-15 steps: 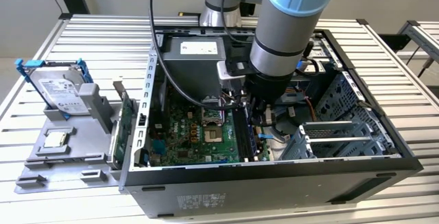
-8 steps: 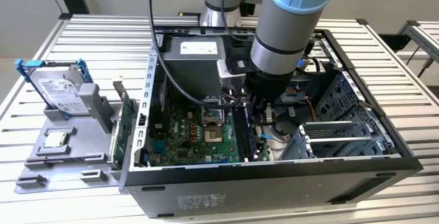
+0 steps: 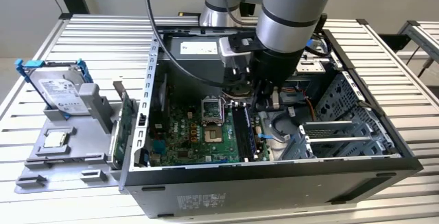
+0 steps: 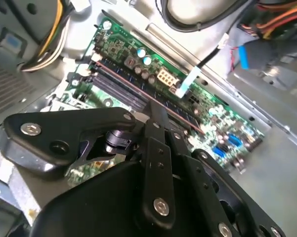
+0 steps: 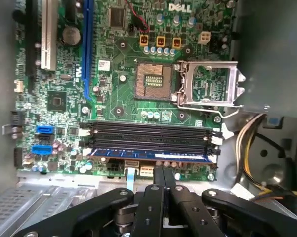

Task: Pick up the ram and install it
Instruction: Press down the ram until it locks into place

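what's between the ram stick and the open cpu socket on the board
In the first wrist view, three empty black memory slots lie between the ram and the CPU socket, side by side.

Exterior view sits high, looks down into open case (image 3: 274,183). Both wrist views ride close over gripper linkage, sharing motherboard (image 5: 138,98) (image 4: 153,84) memory slots.

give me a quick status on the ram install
Gripper low inside the case, fingers shut, just above the ram. Ram lying along the outermost motherboard slot. Nothing in the way.
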